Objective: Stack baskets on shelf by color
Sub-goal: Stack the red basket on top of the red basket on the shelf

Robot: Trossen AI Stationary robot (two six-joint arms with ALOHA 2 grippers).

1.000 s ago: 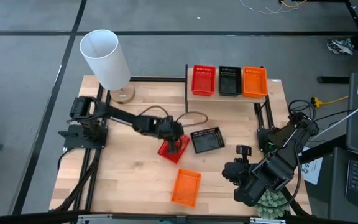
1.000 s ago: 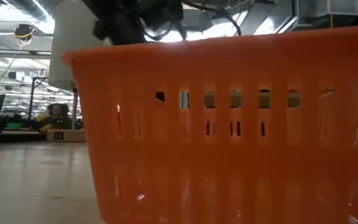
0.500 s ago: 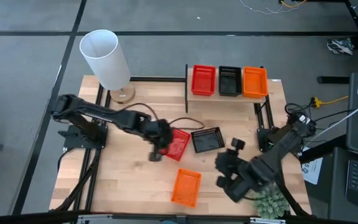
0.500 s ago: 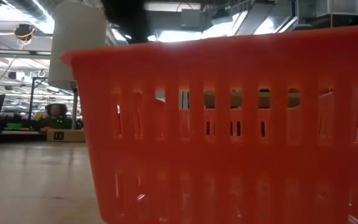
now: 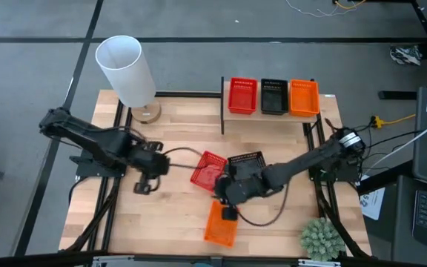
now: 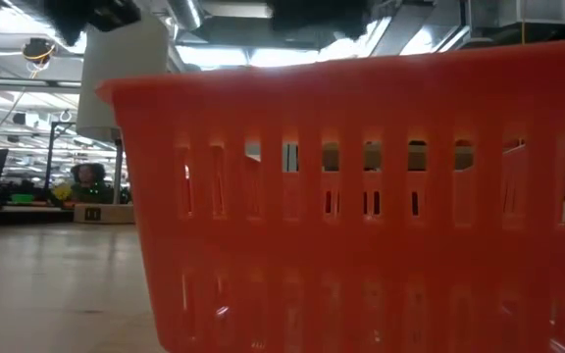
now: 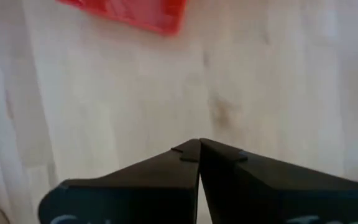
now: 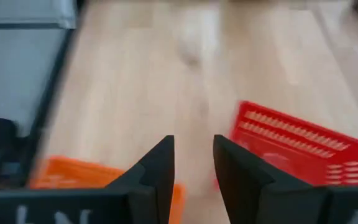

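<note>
Both arms have traded places since a second ago: the left arm has drawn back from the red basket toward its own side, and the right arm has swung from the near right corner out over the middle of the table [image 5: 161, 222].

On the shelf [image 5: 273, 116] at the far edge stand three baskets in a row, red, black and orange. Three more lie loose on the table: a black basket [image 5: 247, 165] in the middle, a red basket [image 5: 207, 171] just beside it on the left, and an orange basket [image 5: 222, 223] nearer the front edge, which fills the low view.

The right pincer [image 5: 228, 194] hangs between these three, its fingers a little apart and holding nothing. From it, the orange basket lies just toward the front edge, the red one just toward the far left, the black one close behind. The orange basket's long axis runs roughly front to back, slightly tilted.

The left pincer [image 5: 145, 183], pressed together and empty, sits well apart to the left, so the right arm is plainly nearer to all three loose baskets.
</note>
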